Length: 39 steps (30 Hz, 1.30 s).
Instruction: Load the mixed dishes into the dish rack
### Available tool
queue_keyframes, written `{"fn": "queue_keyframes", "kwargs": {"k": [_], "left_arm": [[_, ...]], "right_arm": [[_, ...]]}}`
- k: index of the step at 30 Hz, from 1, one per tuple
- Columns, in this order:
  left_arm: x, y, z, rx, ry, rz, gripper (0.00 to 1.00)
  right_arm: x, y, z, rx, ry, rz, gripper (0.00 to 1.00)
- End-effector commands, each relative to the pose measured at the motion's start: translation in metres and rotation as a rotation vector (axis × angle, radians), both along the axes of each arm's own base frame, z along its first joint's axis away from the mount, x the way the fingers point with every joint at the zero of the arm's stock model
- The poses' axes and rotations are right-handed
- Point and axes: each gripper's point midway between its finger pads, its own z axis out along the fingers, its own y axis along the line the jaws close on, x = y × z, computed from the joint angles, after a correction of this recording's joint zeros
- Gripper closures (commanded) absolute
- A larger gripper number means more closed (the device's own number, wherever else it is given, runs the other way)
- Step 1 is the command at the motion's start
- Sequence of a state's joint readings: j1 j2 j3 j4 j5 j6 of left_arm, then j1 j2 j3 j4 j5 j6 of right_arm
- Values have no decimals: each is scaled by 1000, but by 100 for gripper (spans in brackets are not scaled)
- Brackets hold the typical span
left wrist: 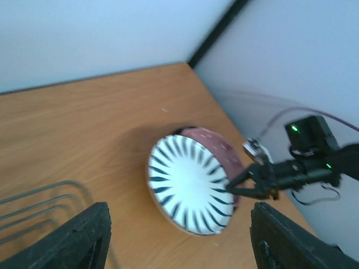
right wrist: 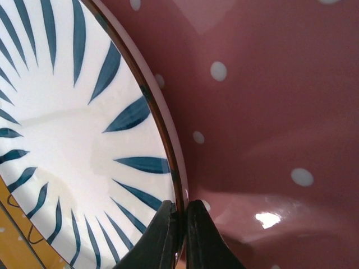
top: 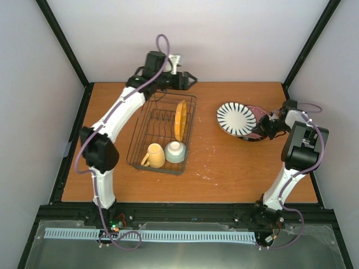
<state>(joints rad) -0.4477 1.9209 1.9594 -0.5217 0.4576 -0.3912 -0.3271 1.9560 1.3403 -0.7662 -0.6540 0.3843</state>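
The dish rack [top: 192, 115] holds an orange plate [top: 180, 119] on edge, a yellow mug [top: 155, 155] and a mint bowl [top: 175, 151]. To its right the black-and-white striped plate [top: 235, 119] is tilted up off a pink dotted plate [top: 259, 114]. My right gripper [top: 259, 128] is shut on the striped plate's right rim. In the right wrist view the gripper [right wrist: 180, 224] pinches that rim between striped plate [right wrist: 73, 140] and pink plate [right wrist: 269, 112]. My left gripper [top: 192, 80] hovers open and empty past the rack's far end. The left wrist view faces the striped plate [left wrist: 188, 190].
The left wrist view shows the right gripper [left wrist: 233, 184] on the plate's edge, the pink plate [left wrist: 216, 143] behind it, and rack wires [left wrist: 39, 204] at lower left. Black frame posts and pale walls close in the wooden table [top: 235, 168].
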Motion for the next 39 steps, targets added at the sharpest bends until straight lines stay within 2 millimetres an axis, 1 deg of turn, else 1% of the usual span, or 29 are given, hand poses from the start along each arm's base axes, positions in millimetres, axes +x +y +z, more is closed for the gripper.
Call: {"fn": "queue_keyframes", "kwargs": {"k": [1,3,6,8,11,12,15,21,24,28,32,36,39], "left_arm": [[-34,-70,-11,-15,69,-241,32],[-45,-93,-20,-8,92,-294,32],[-56,-118,-37,16,125,-331,27],[-60,-129,-54,33,167,-346,23],[-66,-140,-81,72,220,-359,15],[-68,-143,-90,84,237,-364,14],[-72,-148,-110,123,267,-357,14],[-68,-144,-142,196,326,-290,14],[-68,-148,-152,197,346,-278,13],[-71,-162,-162,191,358,-282,13],[-76,-174,-176,194,375,-287,13],[-81,-182,-189,199,392,-293,13],[-80,-184,-196,210,391,-286,13]], "right_arm": [[-10,-2,11,17,-34,8,97],[-13,-6,11,21,-34,1,97],[-18,-11,9,29,-29,-7,97],[-21,-14,8,32,-25,-10,97],[-23,-13,6,46,-24,-10,97],[-23,-13,7,50,-26,-11,97],[-24,-11,7,63,-30,-11,97],[-26,-8,8,76,-35,-7,97],[-26,-6,10,85,-38,-5,97],[-26,-4,15,95,-51,-2,97],[-29,-1,18,108,-58,0,97],[-33,3,19,127,-58,4,97],[-36,5,20,132,-60,4,97]]}}
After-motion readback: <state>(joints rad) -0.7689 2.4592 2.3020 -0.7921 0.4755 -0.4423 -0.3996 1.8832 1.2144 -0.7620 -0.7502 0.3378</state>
